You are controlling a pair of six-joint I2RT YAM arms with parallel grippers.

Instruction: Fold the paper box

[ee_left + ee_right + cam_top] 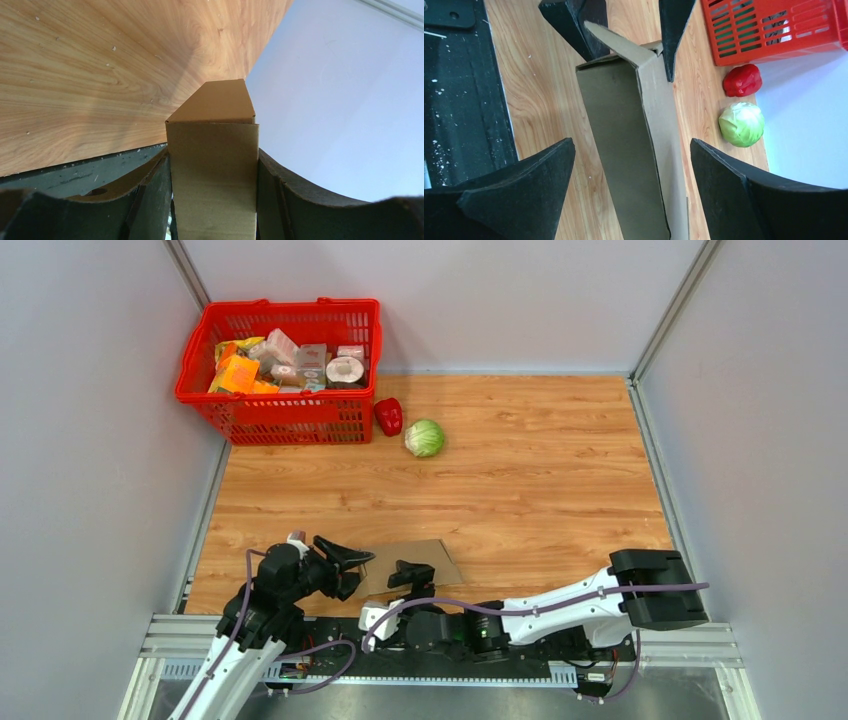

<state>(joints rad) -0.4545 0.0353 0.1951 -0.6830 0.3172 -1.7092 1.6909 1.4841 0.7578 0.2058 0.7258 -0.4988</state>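
1. Checking the left gripper [214,155] first, we see its jaws partly closed and clamped on the paper box [624,140]. One finger [150,200] presses against each side of the narrow cardboard body.
2. We see an end flap of the box sticking out past the left fingertips, angled away over the table [540,490].
3. We see the right gripper [631,142] spread wide. It straddles the box with one pad [524,195] on each side, and a gap of wood shows between each pad and the cardboard, so it holds nothing.
4. We place the box at the near edge of the table, left of centre, just in front of the arm bases. It runs between the two grippers, which face each other.
5. We cannot tell whether the underside of the box touches the wood.
6. We read the cardboard as plain brown on every face that shows.
7. We see a red basket [280,420] at the far left corner, well apart from the box. It holds printed packages, and their lettering is too small to read.
8. We note a red pepper [388,416] just beside the basket, with a green cabbage [425,438] next to it.
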